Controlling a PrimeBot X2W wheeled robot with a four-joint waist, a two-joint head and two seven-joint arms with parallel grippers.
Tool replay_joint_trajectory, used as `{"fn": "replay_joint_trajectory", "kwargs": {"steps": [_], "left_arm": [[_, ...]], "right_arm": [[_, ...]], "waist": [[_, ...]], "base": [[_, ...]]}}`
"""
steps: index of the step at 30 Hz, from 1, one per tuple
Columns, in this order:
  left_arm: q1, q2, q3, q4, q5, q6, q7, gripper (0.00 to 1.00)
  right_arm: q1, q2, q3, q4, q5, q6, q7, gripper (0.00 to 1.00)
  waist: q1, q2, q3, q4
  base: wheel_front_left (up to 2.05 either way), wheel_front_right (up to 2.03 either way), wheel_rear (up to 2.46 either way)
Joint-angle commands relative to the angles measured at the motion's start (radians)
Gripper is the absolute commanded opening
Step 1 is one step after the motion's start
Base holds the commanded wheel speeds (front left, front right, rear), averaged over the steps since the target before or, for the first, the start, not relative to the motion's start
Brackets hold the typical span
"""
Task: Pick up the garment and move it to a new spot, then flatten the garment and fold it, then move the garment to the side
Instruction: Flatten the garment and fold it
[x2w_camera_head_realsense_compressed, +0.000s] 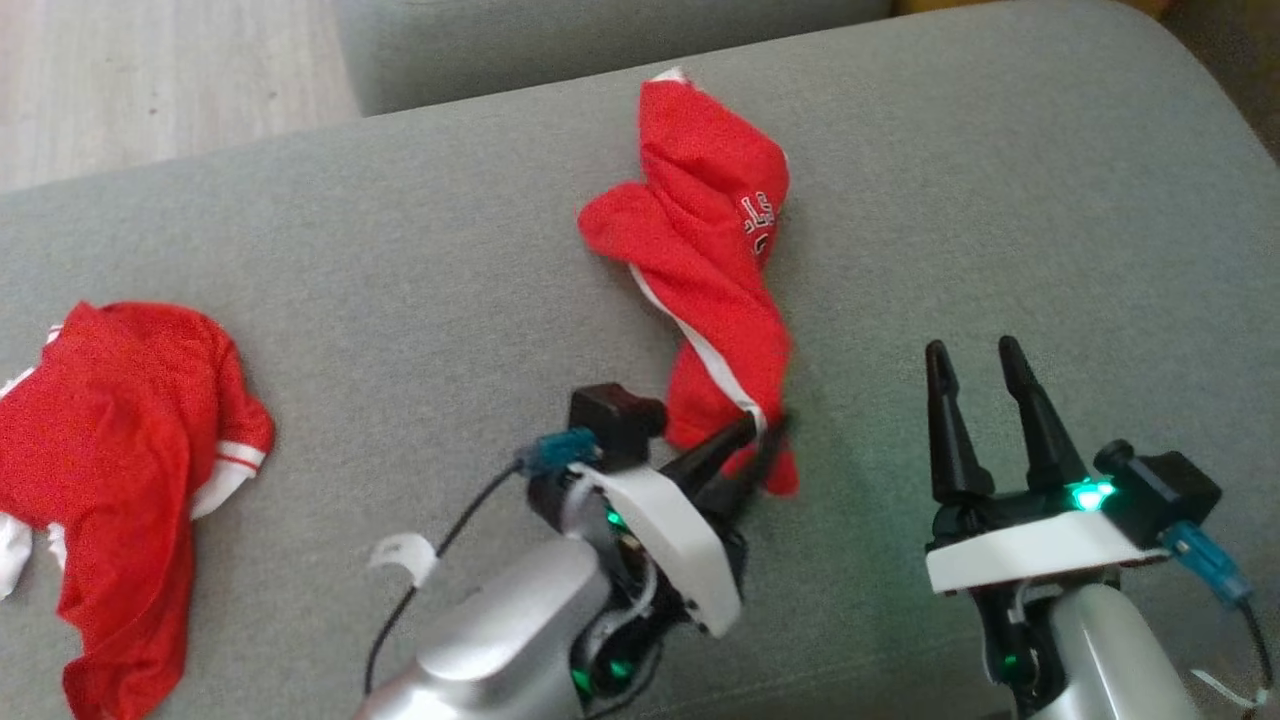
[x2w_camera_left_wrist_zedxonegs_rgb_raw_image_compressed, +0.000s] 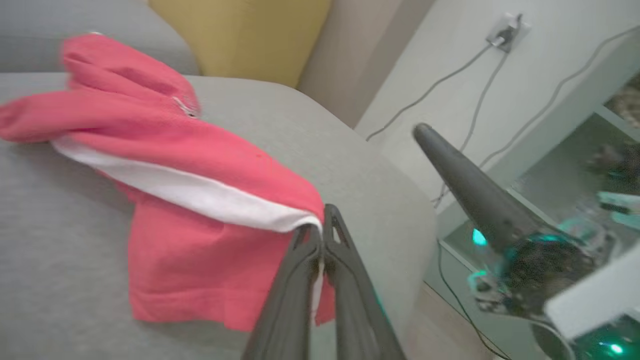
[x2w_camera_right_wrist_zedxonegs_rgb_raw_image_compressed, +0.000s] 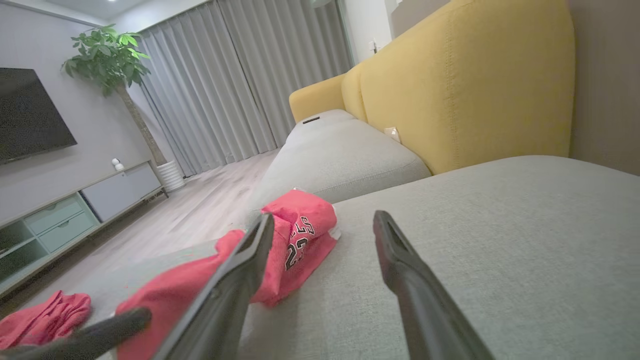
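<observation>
Pickup step, I'd say: left jaws pinch the hem of the crumpled red white-trimmed jersey (x2w_camera_head_realsense_compressed: 715, 270), which trails toward twelve o'clock on the grey fabric sofa (x2w_camera_head_realsense_compressed: 400, 300); right jaws spread, empty. Next: let go of it.

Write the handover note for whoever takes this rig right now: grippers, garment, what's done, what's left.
Left gripper: shut on the white-trimmed near end of the red garment.
Right gripper: open, empty, to the right of that garment.
Things: most of the red garment lies twisted mid grey cushion. A second red garment lies crumpled at the cushion's left end.
Done: grasp taken.
Left: lift it and move it to a new spot, flatten it, fold it, then move it aside.
</observation>
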Motion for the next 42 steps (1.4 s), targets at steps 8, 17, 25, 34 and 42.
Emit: {"fn": "replay_joint_trajectory", "kwargs": {"steps": [8, 17, 25, 34, 42], "left_arm": [[-0.097, 0.016, 0.071, -0.018, 0.042, 0.033, -0.079, 1.0], [-0.004, 0.124, 0.324, -0.189, 0.224, 0.044, -0.084, 1.0], [0.184, 0.197, 0.496, -0.243, 0.397, 0.102, -0.084, 1.0], [0.407, 0.14, 0.653, -0.245, 0.488, 0.097, -0.084, 1.0], [0.388, 0.073, 0.692, -0.213, 0.565, 0.022, -0.084, 1.0]], "right_arm": [[-0.011, -0.004, -0.011, -0.036, -0.005, -0.001, -0.011, 1.0], [0.003, -0.004, -0.04, -0.035, -0.021, -0.001, -0.011, 1.0], [0.027, -0.004, -0.026, -0.031, -0.022, -0.001, -0.011, 1.0], [0.059, -0.004, -0.016, -0.027, -0.016, -0.001, -0.011, 1.0], [-0.083, -0.004, 0.044, 0.046, -0.116, -0.001, 0.02, 1.0]], "waist": [[0.0001, -0.0001, -0.004, 0.032], [0.0001, -0.0001, -0.029, 0.117], [0.0001, -0.0001, -0.066, 0.163], [0.0001, -0.0001, -0.079, 0.194], [0.0001, -0.0001, -0.029, 0.252]], "base": [[0.0, 0.0, 0.0], [0.0, 0.0, 0.0], [0.0, 0.0, 0.0], [0.0, 0.0, 0.0], [0.0, 0.0, 0.0]]}}
